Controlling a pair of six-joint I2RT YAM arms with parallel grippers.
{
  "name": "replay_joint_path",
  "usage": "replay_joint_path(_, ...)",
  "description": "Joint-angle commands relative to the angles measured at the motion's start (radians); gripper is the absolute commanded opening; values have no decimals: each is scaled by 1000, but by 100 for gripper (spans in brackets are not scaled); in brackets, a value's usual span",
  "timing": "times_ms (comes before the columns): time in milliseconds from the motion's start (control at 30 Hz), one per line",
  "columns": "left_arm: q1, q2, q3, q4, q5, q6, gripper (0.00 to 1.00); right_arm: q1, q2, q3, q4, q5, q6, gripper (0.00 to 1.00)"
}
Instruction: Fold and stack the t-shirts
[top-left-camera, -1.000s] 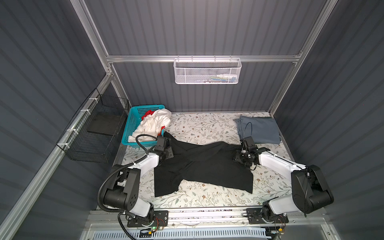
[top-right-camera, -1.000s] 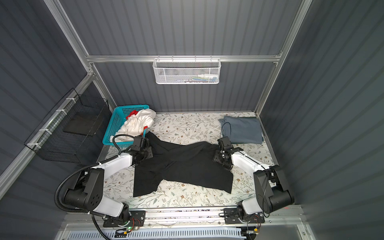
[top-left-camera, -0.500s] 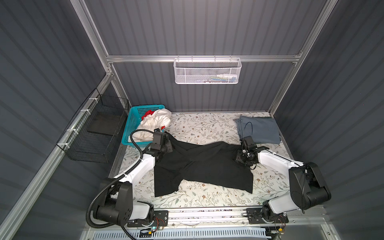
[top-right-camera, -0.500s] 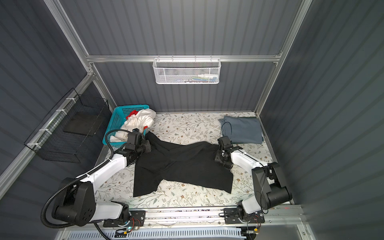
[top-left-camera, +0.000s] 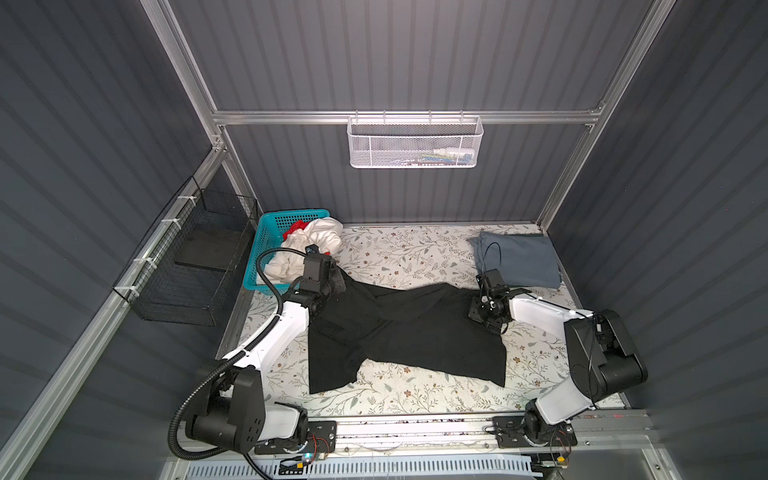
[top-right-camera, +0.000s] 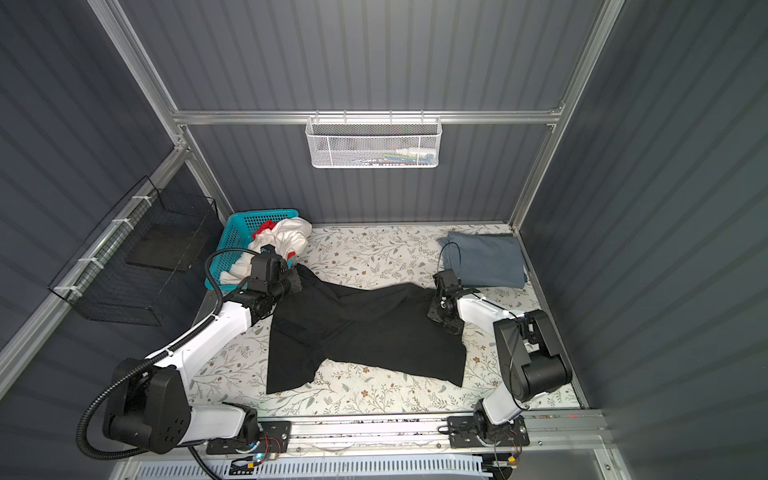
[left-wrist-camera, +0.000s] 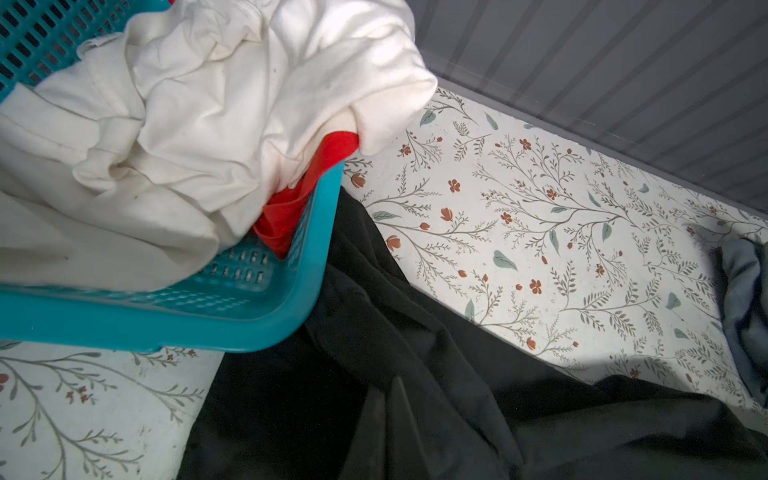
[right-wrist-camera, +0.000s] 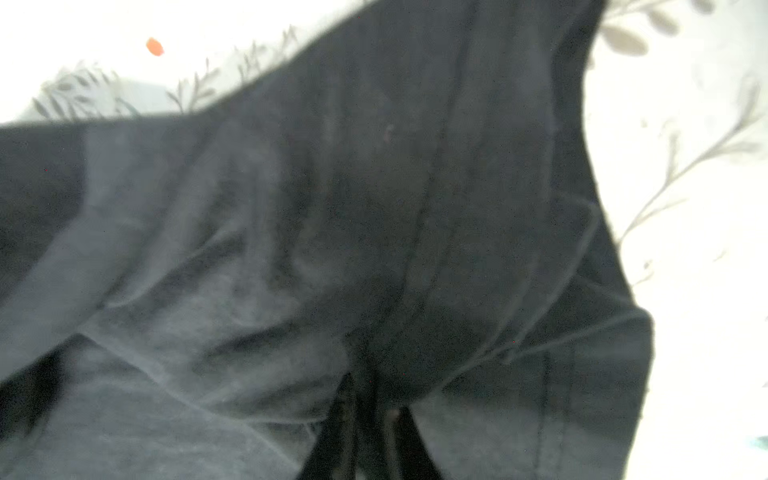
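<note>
One of the four garments looks finished. The slate blue-grey cloth t-shirt (top-left-camera: 519, 259) lies folded in a flat rectangle at the back right corner of the floral-print tabletop (top-left-camera: 415, 253), and it probably marks where the stack will go.

The large plain black t-shirt (top-left-camera: 407, 332) is the one in hand, and no fold has been made in it. It sprawls unevenly across the middle of the tabletop, with ridges running across it and one flap reaching toward the front edge.

The left tool (top-left-camera: 336, 282) is closed on a corner of the black t-shirt just beside the teal plastic perforated basket (top-left-camera: 270, 232). The right tool (right-wrist-camera: 361, 415) sits on the opposite end of the shirt, toward the right edge. In the right wrist view its fingers stand close together with black cloth bunched between them, so it appears to be gripping too. With both ends held, the step looks like stretching the shirt flat before any fold.

The crumpled white cotton t-shirt (top-left-camera: 320, 237) and the bright red cloth t-shirt (left-wrist-camera: 291, 208) under it are heaped in the basket at the back left corner, unfolded, and the white one spills over the rim.

So three shirts are left to fold and all the stacking is left to do. By my reckoning the task is roughly a quarter done.
</note>
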Motion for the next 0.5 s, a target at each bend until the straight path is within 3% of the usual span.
replay_joint_path(0, 2, 6, 39, -36, -63, 0, 0, -18, -36, 39, -28, 15, -24, 10)
replay_joint_path(267, 4, 9, 86, -53, -143, 20, 0, -63, -52, 128, -113, -3, -100, 3)
replay_joint_path(467, 4, 89, 165, -63, -230, 65, 0, -110, -66, 150, -123, 3, -122, 0)
